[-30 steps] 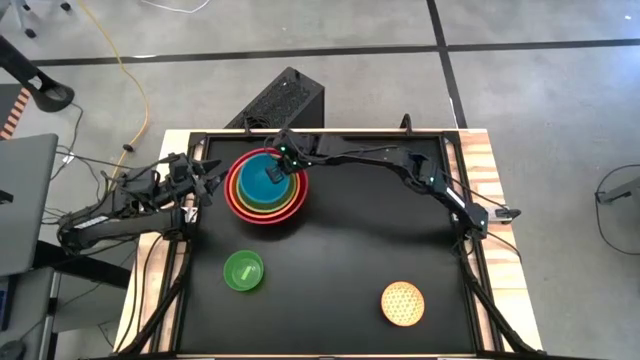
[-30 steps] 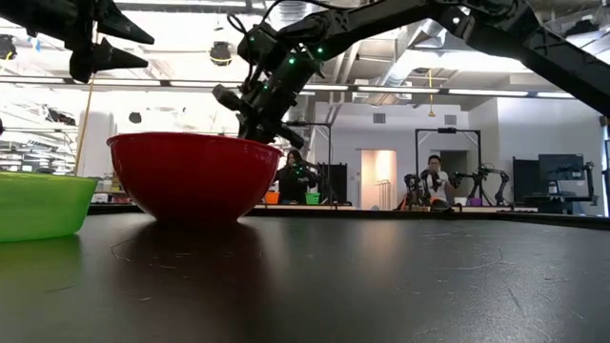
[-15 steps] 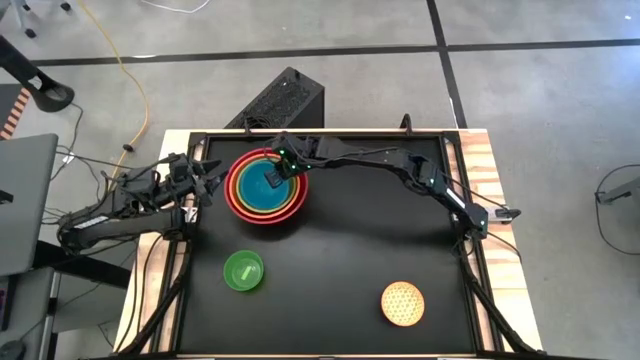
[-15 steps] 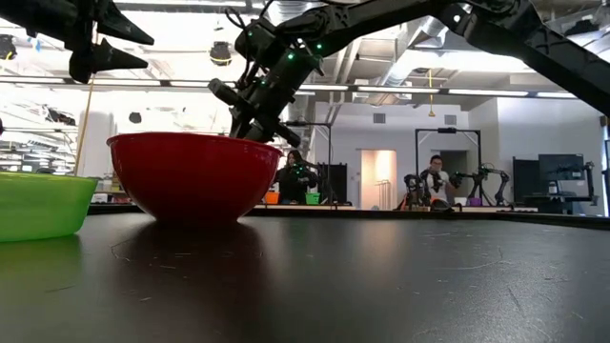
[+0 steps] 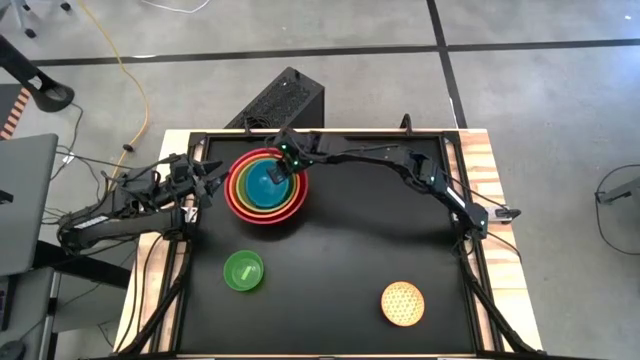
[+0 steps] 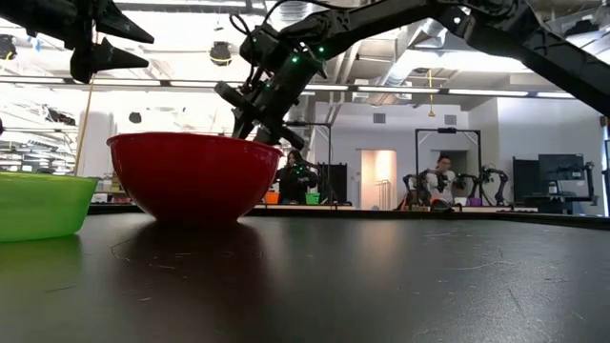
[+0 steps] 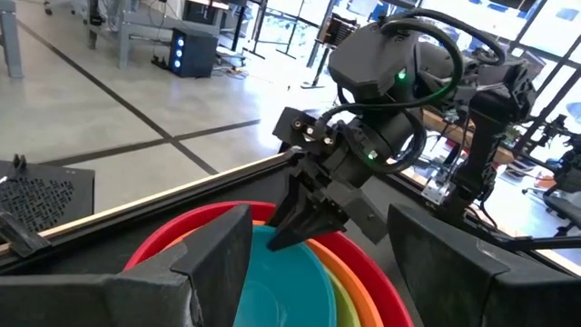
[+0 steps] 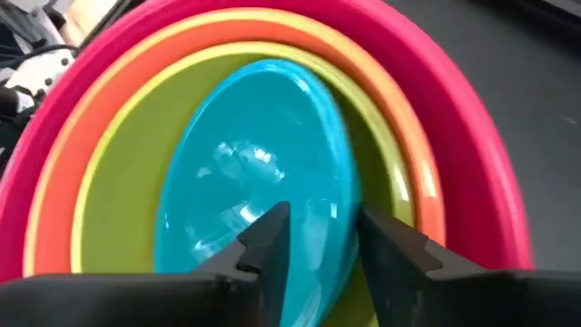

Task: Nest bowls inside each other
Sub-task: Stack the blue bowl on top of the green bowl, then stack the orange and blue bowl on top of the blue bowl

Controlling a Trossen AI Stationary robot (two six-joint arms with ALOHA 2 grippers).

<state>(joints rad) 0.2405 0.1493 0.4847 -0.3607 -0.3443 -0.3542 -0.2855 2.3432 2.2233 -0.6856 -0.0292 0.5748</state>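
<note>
A red bowl (image 5: 236, 205) stands on the black table at the far left. An orange bowl (image 8: 73, 173), a yellow-green bowl (image 8: 127, 182) and a blue bowl (image 8: 254, 173) are nested inside it. My right gripper (image 8: 322, 241) hovers open over the stack's far right side, slanting down, with a finger on either side of the blue bowl's rim. The small green bowl (image 5: 243, 270) sits near the table's left front. The dotted yellow-orange bowl (image 5: 402, 304) lies at the near right. My left gripper (image 5: 212, 172) waits open, raised at the table's left edge beside the stack.
A black perforated box (image 5: 285, 98) stands on the floor beyond the table's far edge. A grey laptop (image 5: 20, 200) lies off the table's left side. Bare black table top (image 5: 380, 230) stretches between the stack and the right edge. People stand far back in the room.
My right gripper has opened over the stack and let go of the blue bowl. The bowl is still tipped toward the fingers in the yellow-green bowl.
</note>
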